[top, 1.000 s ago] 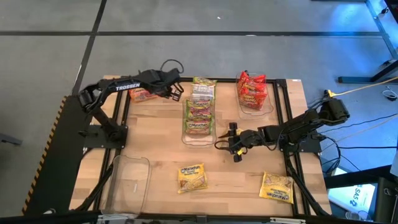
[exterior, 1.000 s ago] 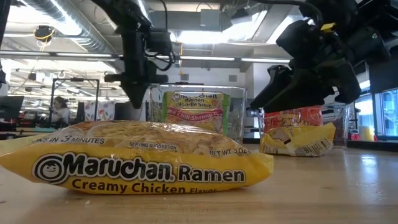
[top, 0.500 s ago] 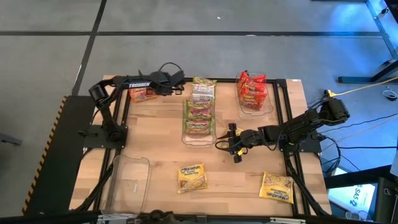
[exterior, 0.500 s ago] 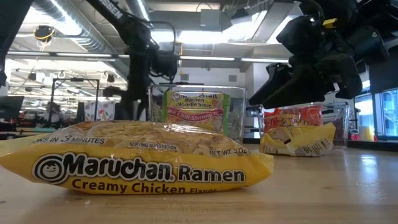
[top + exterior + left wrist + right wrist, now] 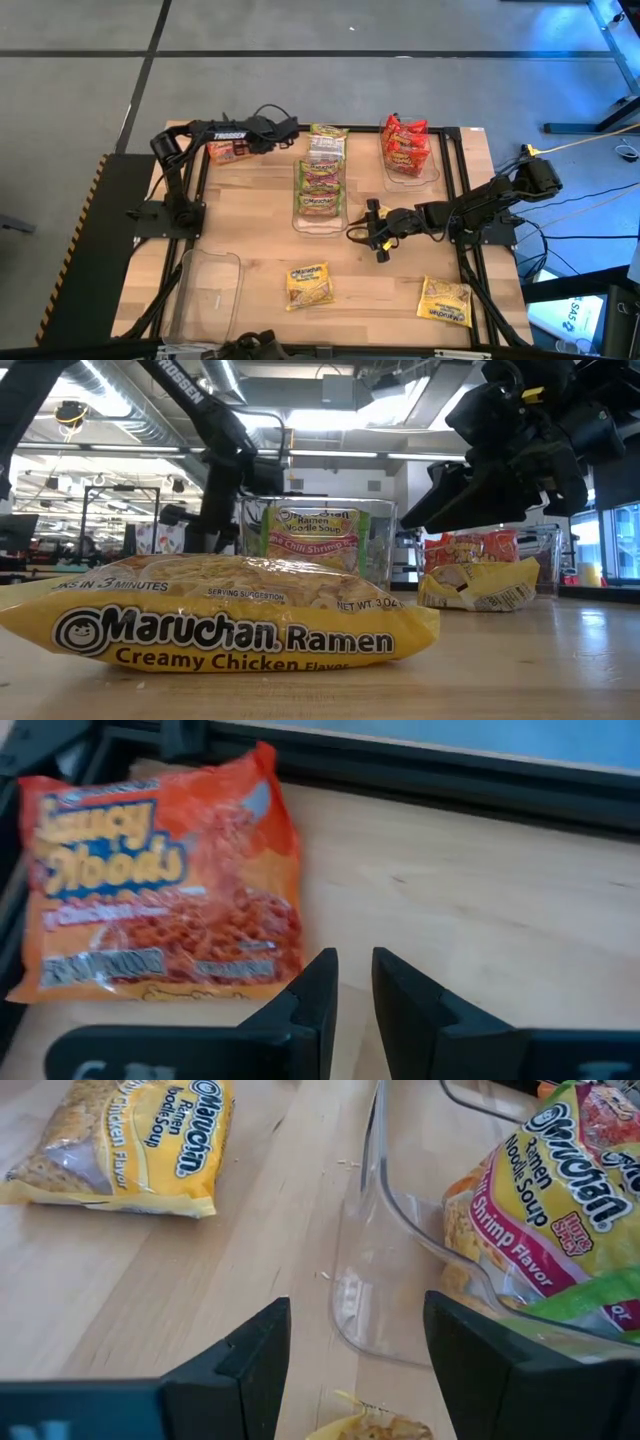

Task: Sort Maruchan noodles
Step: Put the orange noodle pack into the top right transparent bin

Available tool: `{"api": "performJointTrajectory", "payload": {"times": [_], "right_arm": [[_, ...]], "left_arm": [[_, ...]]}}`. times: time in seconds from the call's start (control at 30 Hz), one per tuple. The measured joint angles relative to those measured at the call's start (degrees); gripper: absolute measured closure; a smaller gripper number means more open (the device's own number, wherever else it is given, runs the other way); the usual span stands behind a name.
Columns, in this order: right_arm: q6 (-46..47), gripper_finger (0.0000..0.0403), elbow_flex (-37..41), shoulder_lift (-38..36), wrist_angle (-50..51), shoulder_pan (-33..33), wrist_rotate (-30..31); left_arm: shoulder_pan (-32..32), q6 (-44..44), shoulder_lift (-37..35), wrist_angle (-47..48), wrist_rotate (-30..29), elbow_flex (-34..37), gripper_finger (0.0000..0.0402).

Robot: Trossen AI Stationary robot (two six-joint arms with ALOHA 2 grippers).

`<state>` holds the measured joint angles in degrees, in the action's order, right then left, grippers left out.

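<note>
The orange-red noodle packet [image 5: 224, 151] [image 5: 160, 890] lies flat near the table's far left corner. My left gripper [image 5: 272, 138] [image 5: 355, 978] hovers just right of it, open by a narrow gap and touching nothing. Green packets [image 5: 320, 185] [image 5: 540, 1200] fill the middle clear bin, and red packets [image 5: 405, 148] stand in the right bin. Two yellow packets [image 5: 308, 284] [image 5: 445, 300] lie flat on the near part of the table. My right gripper [image 5: 370, 226] [image 5: 357, 1370] is open and hangs low beside the middle bin's near right corner [image 5: 375, 1295].
An empty clear bin [image 5: 205, 292] sits at the near left corner. Black frame rails [image 5: 462, 180] run along the table's sides. Bare wood [image 5: 250, 210] lies between the orange-red packet and the yellow ones. In the low view a yellow packet [image 5: 220, 615] fills the foreground.
My left arm has lowered and turned its gripper beside the orange-red packet. The right arm and all the packets have stayed where they were.
</note>
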<state>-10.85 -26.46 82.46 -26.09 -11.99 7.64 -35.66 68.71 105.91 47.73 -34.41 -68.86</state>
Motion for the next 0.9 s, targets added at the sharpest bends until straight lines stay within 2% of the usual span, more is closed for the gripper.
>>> {"api": "performJointTrajectory", "payload": {"times": [0.2, 0.4, 0.6, 0.73, 0.9], "right_arm": [[0.0, 0.0204, 0.0, 0.0, 0.0, 0.0, -0.8], [0.0, 0.0204, 0.0, 0.0, 0.5, 0.0, -1.3], [0.0, 0.0204, 0.0, 0.0, 0.2, 0.0, -1.3], [0.0, 0.0204, 0.0, 0.0, 0.2, 0.0, -1.3], [-0.2, 0.0204, 0.0, 0.0, 0.1, 0.0, -1.3]], "left_arm": [[-0.2, -3.1, -0.4, 0.2, 2.5, 0.0, 0.0344], [-1.9, -11.6, -6.1, 7.0, 6.3, -3.6, 0.0341], [-6.9, -25.4, -9.4, 12.9, 16.5, -8.1, 0.0346], [-10.7, -27.1, -8.6, 12.1, 18.9, -8.1, 0.0346], [-12.3, -27.3, -3.8, 14.2, 19.2, -8.0, 0.0336]]}}
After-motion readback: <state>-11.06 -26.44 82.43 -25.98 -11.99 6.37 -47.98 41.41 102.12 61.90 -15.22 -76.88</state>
